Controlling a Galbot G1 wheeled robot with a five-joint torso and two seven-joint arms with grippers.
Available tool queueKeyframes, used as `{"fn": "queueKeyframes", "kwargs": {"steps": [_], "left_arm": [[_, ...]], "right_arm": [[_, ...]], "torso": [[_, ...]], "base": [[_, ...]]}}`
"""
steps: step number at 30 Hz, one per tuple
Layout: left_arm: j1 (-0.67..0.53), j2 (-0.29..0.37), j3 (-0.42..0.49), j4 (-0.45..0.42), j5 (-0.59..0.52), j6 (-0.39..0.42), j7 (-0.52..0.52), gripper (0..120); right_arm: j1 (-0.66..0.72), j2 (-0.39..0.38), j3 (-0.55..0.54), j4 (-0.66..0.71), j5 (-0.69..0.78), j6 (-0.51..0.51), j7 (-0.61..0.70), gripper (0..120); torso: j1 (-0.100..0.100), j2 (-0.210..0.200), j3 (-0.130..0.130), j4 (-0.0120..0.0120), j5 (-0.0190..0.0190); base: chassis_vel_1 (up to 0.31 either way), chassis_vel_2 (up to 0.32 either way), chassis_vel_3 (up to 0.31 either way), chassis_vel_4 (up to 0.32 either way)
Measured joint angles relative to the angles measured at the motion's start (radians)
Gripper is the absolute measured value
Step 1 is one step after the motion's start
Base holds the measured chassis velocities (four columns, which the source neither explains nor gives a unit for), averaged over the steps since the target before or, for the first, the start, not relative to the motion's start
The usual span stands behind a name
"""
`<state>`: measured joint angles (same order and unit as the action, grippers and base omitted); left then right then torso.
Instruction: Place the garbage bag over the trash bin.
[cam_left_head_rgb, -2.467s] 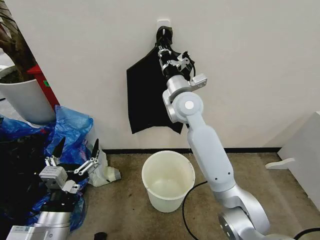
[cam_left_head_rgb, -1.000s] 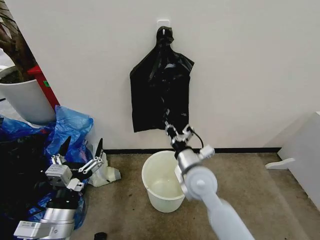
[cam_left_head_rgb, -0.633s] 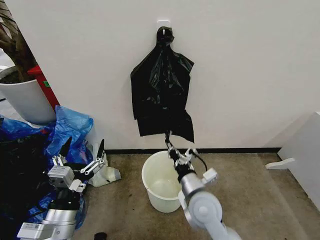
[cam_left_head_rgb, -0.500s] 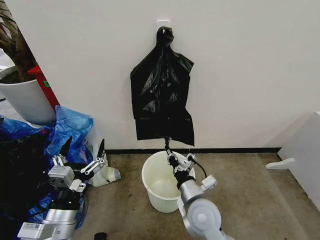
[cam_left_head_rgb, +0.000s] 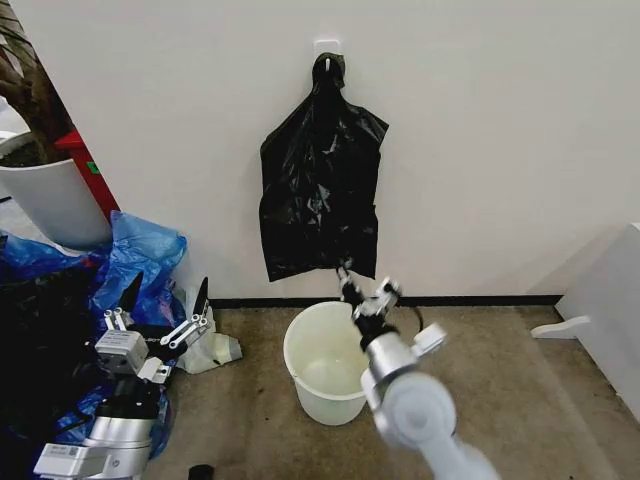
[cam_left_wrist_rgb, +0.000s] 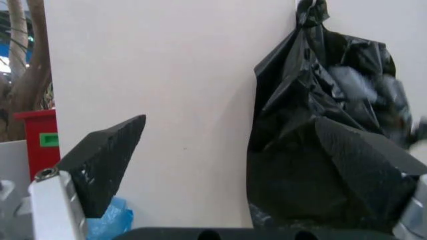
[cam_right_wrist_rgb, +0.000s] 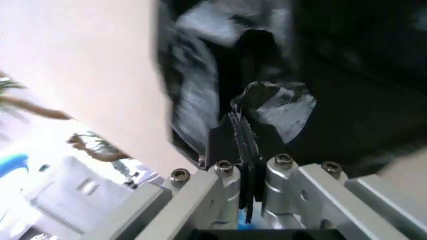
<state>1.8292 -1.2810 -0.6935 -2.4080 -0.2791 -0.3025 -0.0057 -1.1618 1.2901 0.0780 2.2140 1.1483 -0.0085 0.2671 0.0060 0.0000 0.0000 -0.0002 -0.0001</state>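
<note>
The black garbage bag (cam_left_head_rgb: 320, 185) hangs from a white hook (cam_left_head_rgb: 327, 46) on the wall, crumpled and glossy. Below it on the floor stands the cream-white trash bin (cam_left_head_rgb: 325, 400), open and upright. My right gripper (cam_left_head_rgb: 347, 272) reaches up over the bin's far rim to the bag's lower edge. In the right wrist view its fingers (cam_right_wrist_rgb: 233, 142) are shut together with a fold of the garbage bag (cam_right_wrist_rgb: 273, 102) pinched at their tips. My left gripper (cam_left_head_rgb: 163, 290) waits low at the left, open; through its spread fingers (cam_left_wrist_rgb: 100, 162) I see the hanging bag (cam_left_wrist_rgb: 313, 130).
Blue plastic bags (cam_left_head_rgb: 140, 255) lie heaped at the left under my left arm. Behind them stand a large white plant pot (cam_left_head_rgb: 45, 200) and a red box (cam_left_head_rgb: 80, 160). A white piece of furniture (cam_left_head_rgb: 610, 300) sits at the right. A black cable (cam_left_head_rgb: 368, 410) runs beside the bin.
My right arm came down from the hook to the bag's bottom edge and pulled it low over the bin. It has now risen slightly, and the bag's edge rose with it.
</note>
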Motion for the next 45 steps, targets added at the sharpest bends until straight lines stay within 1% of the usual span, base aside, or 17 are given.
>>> {"fn": "queueKeyframes", "kwargs": {"steps": [5, 14, 18, 20, 22, 25, 26, 27, 28, 29, 30, 31, 32, 33, 36, 42, 45], "left_arm": [[-0.004, 0.007, 0.000, 0.003, -0.002, 0.000, 0.001, 100], [-0.012, 0.021, -0.001, -0.008, -0.014, 0.015, 0.001, 100], [-0.031, 0.046, -0.003, -0.014, -0.035, 0.043, -0.002, 100], [-0.042, 0.073, -0.007, -0.015, -0.053, 0.062, -0.002, 100], [-0.061, 0.133, -0.012, -0.015, -0.087, 0.088, -0.010, 100], [-0.100, 0.266, -0.019, -0.025, -0.180, 0.149, -0.042, 100], [-0.100, 0.266, -0.019, -0.025, -0.180, 0.149, -0.042, 100], [-0.111, 0.301, -0.022, -0.030, -0.208, 0.165, -0.052, 100], [-0.131, 0.353, -0.026, -0.032, -0.255, 0.187, -0.065, 100], [-0.166, 0.416, -0.029, -0.036, -0.313, 0.211, -0.083, 100], [-0.187, 0.447, -0.029, -0.038, -0.342, 0.223, -0.093, 100], [-0.236, 0.515, -0.027, -0.041, -0.411, 0.253, -0.117, 100], [-0.263, 0.552, -0.023, -0.042, -0.446, 0.269, -0.132, 100], [-0.263, 0.552, -0.023, -0.042, -0.446, 0.269, -0.132, 100], [-0.329, 0.677, -0.014, -0.035, -0.515, 0.304, -0.153, 100], [-0.382, 0.778, -0.010, -0.024, -0.576, 0.337, -0.179, 100], [-0.449, 0.828, 0.015, -0.022, -0.631, 0.390, -0.214, 100]], "right_arm": [[0.003, -0.020, 0.009, 0.020, -0.004, -0.030, -0.012, 0], [-0.034, -0.010, -0.015, 0.004, -0.042, -0.033, -0.014, 0], [-0.034, -0.010, -0.019, 0.022, -0.043, -0.031, -0.021, 0], [-0.034, -0.018, -0.015, 0.038, -0.043, -0.036, -0.034, 0], [-0.034, -0.032, -0.011, 0.047, -0.054, -0.046, -0.054, 0], [-0.031, -0.047, -0.011, 0.041, -0.079, -0.050, -0.077, 0], [-0.031, -0.047, -0.011, 0.041, -0.079, -0.050, -0.077, 0], [-0.030, -0.050, -0.011, 0.038, -0.084, -0.050, -0.082, 0], [-0.028, -0.055, -0.011, 0.033, -0.088, -0.051, -0.087, 0], [-0.026, -0.061, -0.011, 0.027, -0.092, -0.051, -0.092, 0], [-0.025, -0.063, -0.010, 0.024, -0.093, -0.052, -0.093, 0], [-0.021, -0.067, -0.009, 0.015, -0.096, -0.052, -0.096, 0], [-0.019, -0.069, -0.009, 0.011, -0.099, -0.052, -0.098, 0], [-0.019, -0.069, -0.009, 0.011, -0.099, -0.052, -0.098, 0], [-0.012, -0.071, -0.008, -0.014, -0.125, -0.052, -0.112, 0], [-0.003, -0.061, -0.021, -0.053, -0.181, -0.046, -0.144, 0], [0.009, -0.054, -0.043, -0.069, -0.194, -0.045, -0.154, 0]], "torso": [[0.000, 0.000, 0.000, 0.0000, 0.0001], [0.000, 0.000, 0.000, 0.0000, 0.0001], [0.000, 0.000, 0.000, 0.0000, 0.0001], [0.000, 0.000, 0.000, 0.0000, 0.0000], [0.000, 0.000, 0.000, 0.0002, -0.0002], [0.000, 0.000, 0.000, 0.0001, -0.0003], [0.000, 0.000, 0.000, 0.0001, -0.0003], [0.000, 0.000, 0.000, -0.0005, 0.0002], [0.000, 0.000, 0.000, 0.0005, 0.0000], [0.000, 0.000, 0.000, -0.0003, -0.0003], [0.000, 0.000, 0.000, 0.0000, -0.0002], [0.000, 0.000, 0.000, -0.0004, -0.0001], [0.000, 0.000, 0.000, -0.0004, -0.0002], [0.000, 0.000, 0.000, -0.0004, -0.0002], [0.000, 0.000, 0.000, -0.0004, 0.0001], [0.000, 0.000, 0.000, 0.0001, 0.0000], [0.000, 0.000, 0.000, 0.0001, 0.0000]], "base": [[0.000, 0.000, 0.000, 0.000], [0.000, 0.000, 0.000, 0.000], [0.000, 0.000, 0.000, 0.000], [0.000, 0.000, 0.000, 0.000], [0.000, 0.000, 0.000, 0.000], [0.000, 0.000, 0.000, 0.000], [0.000, 0.000, 0.000, 0.000], [0.000, 0.000, 0.000, 0.000], [0.000, 0.000, 0.000, 0.000], [0.000, 0.000, 0.000, 0.000], [0.000, 0.000, 0.000, 0.000], [0.000, 0.000, 0.000, 0.000], [0.000, 0.000, 0.000, 0.000], [0.000, 0.000, 0.000, 0.000], [0.000, 0.000, 0.000, 0.000], [0.000, 0.000, 0.000, 0.000], [0.000, 0.000, 0.000, 0.000]]}}
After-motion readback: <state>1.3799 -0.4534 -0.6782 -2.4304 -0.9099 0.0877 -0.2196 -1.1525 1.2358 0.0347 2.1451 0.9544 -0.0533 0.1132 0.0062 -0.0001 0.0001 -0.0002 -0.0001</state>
